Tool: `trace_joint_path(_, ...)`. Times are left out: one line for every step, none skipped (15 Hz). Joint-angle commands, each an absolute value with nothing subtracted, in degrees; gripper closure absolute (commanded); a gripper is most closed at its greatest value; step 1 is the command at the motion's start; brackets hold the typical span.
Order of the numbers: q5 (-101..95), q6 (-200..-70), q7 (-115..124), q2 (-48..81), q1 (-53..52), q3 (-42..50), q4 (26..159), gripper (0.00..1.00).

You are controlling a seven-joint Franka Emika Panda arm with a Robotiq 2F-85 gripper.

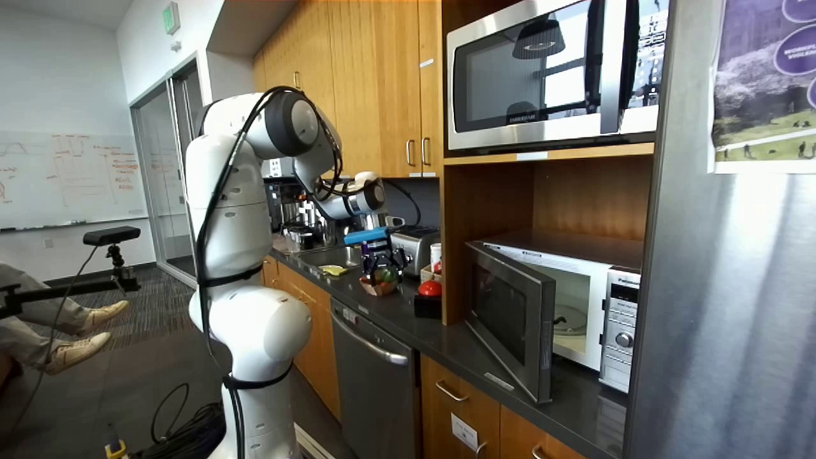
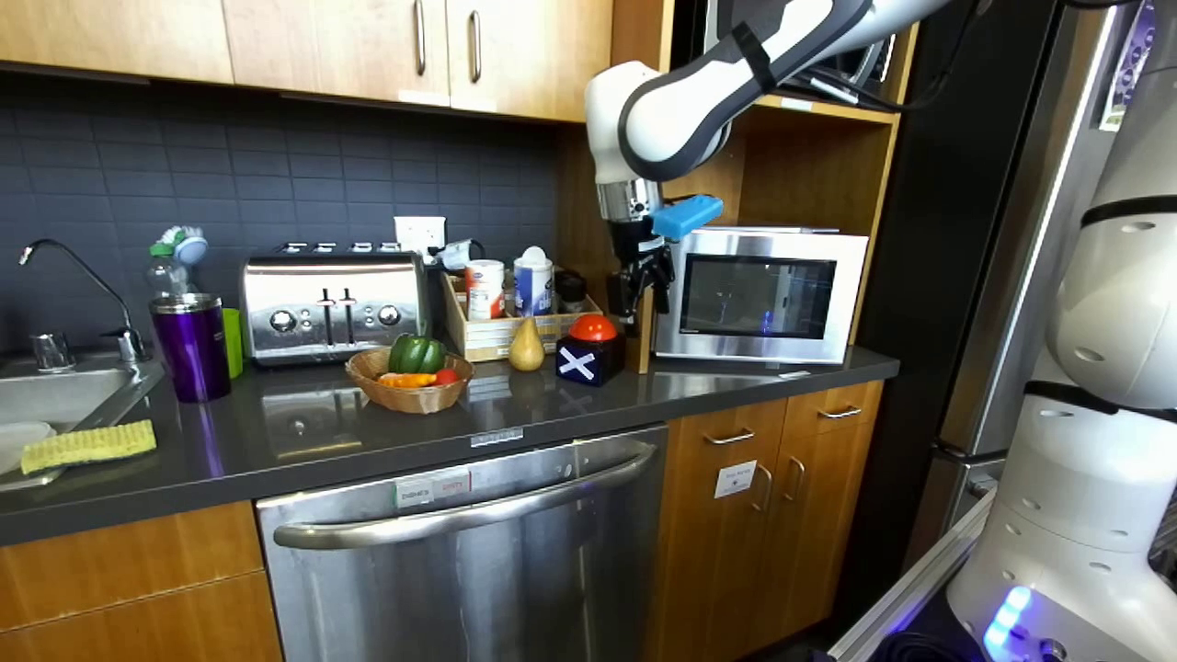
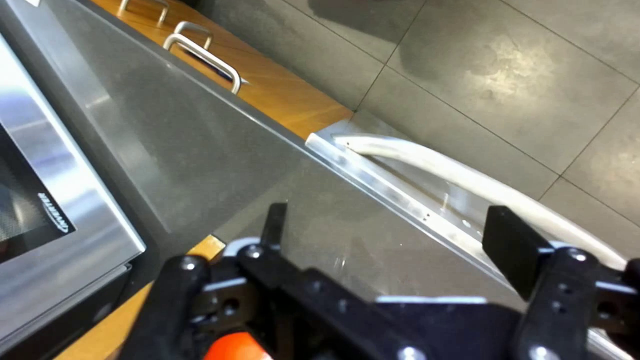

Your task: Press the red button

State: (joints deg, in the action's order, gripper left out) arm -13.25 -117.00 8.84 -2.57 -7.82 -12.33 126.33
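And I'm hovering above the dark counter (image 3: pixel 210 145), pincer (image 3: pixel 390 235) spread wide, up near that red button (image 2: pixel 593 327)!

White arm (image 1: pixel 239 239) bent, tool (image 3: pixel 391 232) seemingly angled downward, fingers (image 3: pixel 510 250) spread apart

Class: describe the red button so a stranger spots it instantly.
On the dark countertop, go past the silver toaster to the yellowish pear. Beside it stands a dark box marked with a white X. The red button caps the box, its bright red dome unlike the pear's yellow.
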Motion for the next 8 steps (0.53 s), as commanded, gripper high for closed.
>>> trace_joint_path(-15.3,-117.6,7.4,1.3,-8.8,-11.8,121.8,0.0)
trace_joint_path(-15.6,-117.8,7.2,2.2,-8.9,-11.8,120.8,0.0)
trace_joint_path(-16.0,-118.0,7.0,3.1,-9.1,-11.8,119.7,0.0)
trace_joint_path(-16.4,-118.2,6.7,3.9,-9.2,-11.7,118.8,0.0)
trace_joint_path(-16.8,-118.5,6.3,4.8,-9.3,-11.6,117.9,0.0)
trace_joint_path(-17.5,-118.8,6.1,5.8,-9.4,-11.5,116.9,0.0)
trace_joint_path(-18.1,-119.0,6.1,6.5,-9.5,-11.4,116.1,0.0)
trace_joint_path(-18.7,-119.5,6.1,7.4,-9.6,-11.3,115.3,0.0)
